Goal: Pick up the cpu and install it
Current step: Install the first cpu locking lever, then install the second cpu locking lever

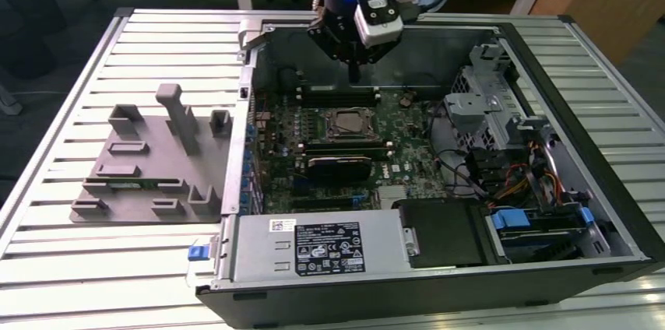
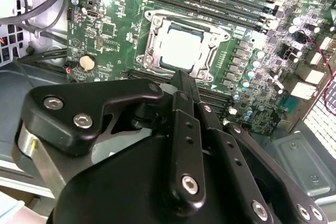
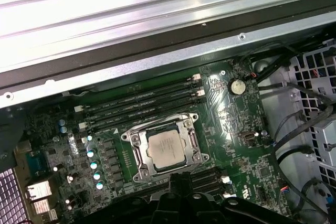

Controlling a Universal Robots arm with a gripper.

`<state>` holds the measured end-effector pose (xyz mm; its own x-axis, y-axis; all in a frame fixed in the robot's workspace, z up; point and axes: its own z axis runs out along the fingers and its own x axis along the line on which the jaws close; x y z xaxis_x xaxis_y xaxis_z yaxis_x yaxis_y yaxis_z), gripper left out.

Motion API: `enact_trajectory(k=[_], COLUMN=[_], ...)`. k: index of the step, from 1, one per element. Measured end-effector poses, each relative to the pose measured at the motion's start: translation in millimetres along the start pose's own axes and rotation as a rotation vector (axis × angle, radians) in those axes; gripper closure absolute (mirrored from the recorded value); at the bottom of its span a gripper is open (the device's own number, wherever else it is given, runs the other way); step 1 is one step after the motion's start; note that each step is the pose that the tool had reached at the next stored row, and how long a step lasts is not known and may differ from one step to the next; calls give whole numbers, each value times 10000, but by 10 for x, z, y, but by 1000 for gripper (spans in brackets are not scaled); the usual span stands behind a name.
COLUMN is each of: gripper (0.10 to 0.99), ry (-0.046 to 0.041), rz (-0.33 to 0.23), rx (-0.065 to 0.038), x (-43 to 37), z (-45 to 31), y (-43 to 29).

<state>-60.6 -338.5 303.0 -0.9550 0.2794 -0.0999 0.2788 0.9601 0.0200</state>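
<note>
Cpu (image 3: pixel 167 148) seated in socket (image 3: pixel 137 154) beneath gripper (image 1: pixel 354 77)

Open-topped PC case (image 1: pixel 437 283) on the slatted tabletop (image 1: pixel 62 260), so access is from above. The hand (image 1: pixel 353 73) hangs over the board's far edge, w/ air between it and the socket frame (image 1: pixel 350 122) holding the cpu (image 3: pixel 167 148). Memory slots (image 3: pixel 142 103) flank the socket on two sides, low obstacles. Drive cage (image 1: pixel 499 112) and cable bundle (image 1: pixel 488 166) crowd the exterior view's right; power supply (image 1: pixel 311 248) walls off the near side. Grey fixture block (image 1: pixel 156 159) stands outside the case, exterior view's left.
</note>
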Motion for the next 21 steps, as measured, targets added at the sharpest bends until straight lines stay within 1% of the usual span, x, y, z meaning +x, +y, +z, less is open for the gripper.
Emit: enact_trajectory(k=[4, 8, 16, 18, 19, 21], gripper=[980, 980, 980, 980, 980, 980], ry=[0, 0, 0, 0, 0, 0], rz=[0, 0, 0, 0, 0, 0], rx=[0, -1, 0, -1, -1, -1], x=[1, 3, 3, 19, 19, 21], z=[6, 32, 35, 185, 186, 209], y=[0, -1, -1, -4, -4, -4])
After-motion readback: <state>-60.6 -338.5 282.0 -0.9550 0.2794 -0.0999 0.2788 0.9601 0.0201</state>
